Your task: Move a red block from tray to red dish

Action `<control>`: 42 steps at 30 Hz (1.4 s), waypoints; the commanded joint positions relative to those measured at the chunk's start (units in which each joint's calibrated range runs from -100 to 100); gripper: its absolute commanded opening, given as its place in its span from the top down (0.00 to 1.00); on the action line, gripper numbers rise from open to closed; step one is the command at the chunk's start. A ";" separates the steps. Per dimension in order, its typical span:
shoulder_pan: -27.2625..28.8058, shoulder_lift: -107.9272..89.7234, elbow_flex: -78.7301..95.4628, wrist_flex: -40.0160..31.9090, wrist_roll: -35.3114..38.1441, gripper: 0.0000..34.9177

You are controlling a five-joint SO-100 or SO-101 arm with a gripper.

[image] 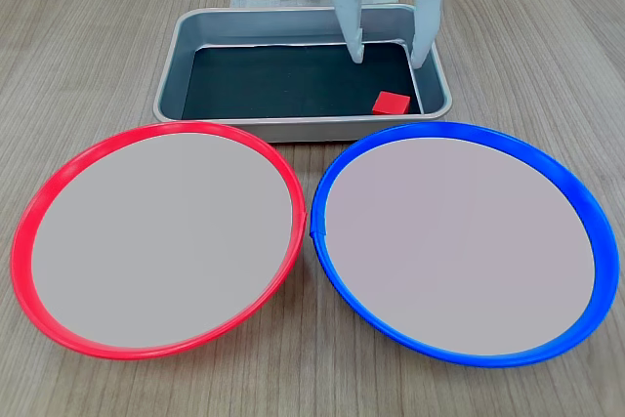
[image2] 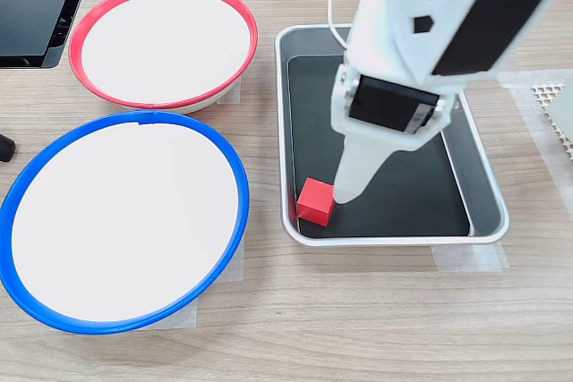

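The red block is seen in the tray's corner, just short of the wide-spread, empty hand (first exterior view).

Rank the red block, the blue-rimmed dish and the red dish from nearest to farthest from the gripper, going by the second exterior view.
Measured from the gripper, in the second exterior view:
1. The red block, just to its left in the tray's lower left corner.
2. The blue-rimmed dish, outside the tray, at lower left.
3. The red dish, at upper left.
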 commanded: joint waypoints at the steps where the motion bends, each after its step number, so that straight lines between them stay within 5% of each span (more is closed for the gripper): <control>1: 1.62 3.11 -4.22 -1.33 -0.24 0.48; 22: -0.82 12.92 -4.86 -8.19 -2.25 0.48; 28: -1.29 14.03 -4.31 -8.60 -2.44 0.58; 33: -1.48 14.54 -3.76 -9.26 -2.39 0.79; 35: -1.48 14.45 -3.58 -9.34 -2.49 0.97; 42: 1.53 0.38 0.15 1.22 3.42 1.00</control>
